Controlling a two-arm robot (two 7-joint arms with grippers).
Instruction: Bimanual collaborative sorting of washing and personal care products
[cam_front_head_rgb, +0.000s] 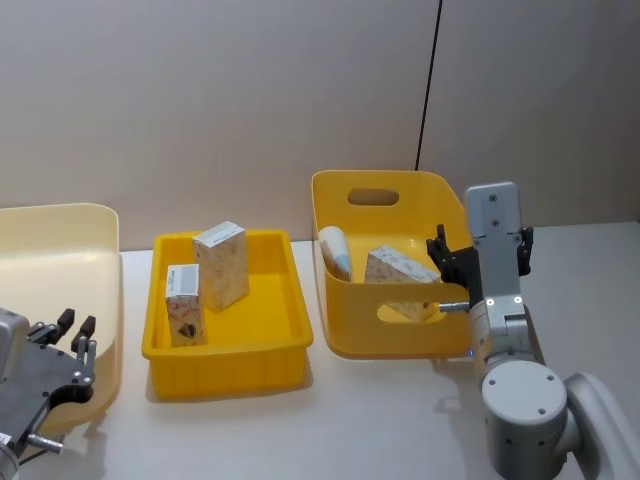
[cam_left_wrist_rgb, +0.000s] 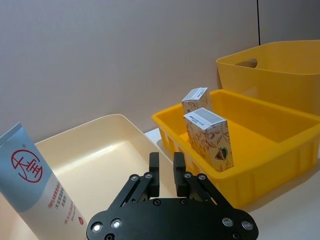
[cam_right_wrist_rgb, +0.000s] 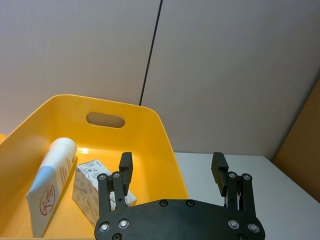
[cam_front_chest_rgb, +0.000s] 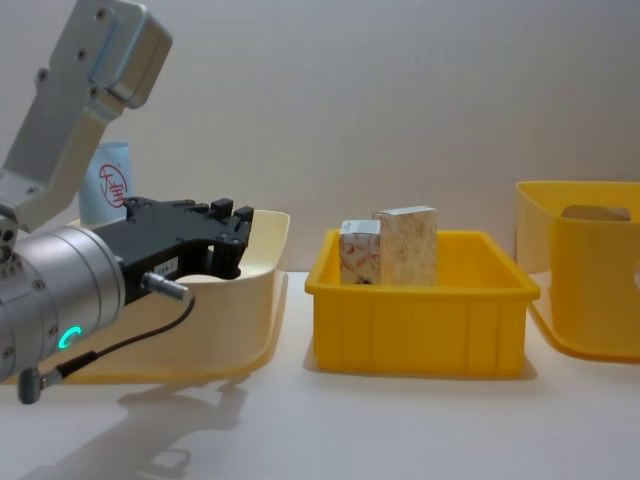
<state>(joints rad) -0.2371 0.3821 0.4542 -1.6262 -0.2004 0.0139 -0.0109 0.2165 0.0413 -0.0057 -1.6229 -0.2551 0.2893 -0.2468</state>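
Over on the right, the right claw (cam_front_head_rgb: 452, 262) hung just outside the near wall of the tall yellow plastic bin with a handle slot (cam_front_head_rgb: 345, 195), fingers spread wide and holding nothing. Inside that bin lay a light-blue and white squeeze tube (cam_right_wrist_rgb: 49, 187) leaning against the wall, with a small beige patterned carton (cam_right_wrist_rgb: 91, 189) touching it.

In the middle sat the shallow yellow plastic tray (cam_front_head_rgb: 283, 300), and two more patterned cartons stood upright in it: the taller-looking one (cam_front_head_rgb: 222, 263) toward the back, the other (cam_front_head_rgb: 184, 305) nearer the front-left corner, just beside each other.

On the left, the left claw (cam_left_wrist_rgb: 166, 171) hovered at the near edge of the pale cream plastic bin (cam_left_wrist_rgb: 115, 131), fingers close together with only a slim gap, gripping nothing. A tall tube with a red round logo (cam_left_wrist_rgb: 37, 185) stood in that cream bin.

The tube looked soft and smooth, likely to squash or slip, so a hold across its firmer shoulder near the cap seemed wisest. The cartons looked light, stiff but crushable: best pinched gently across the flat broad faces.
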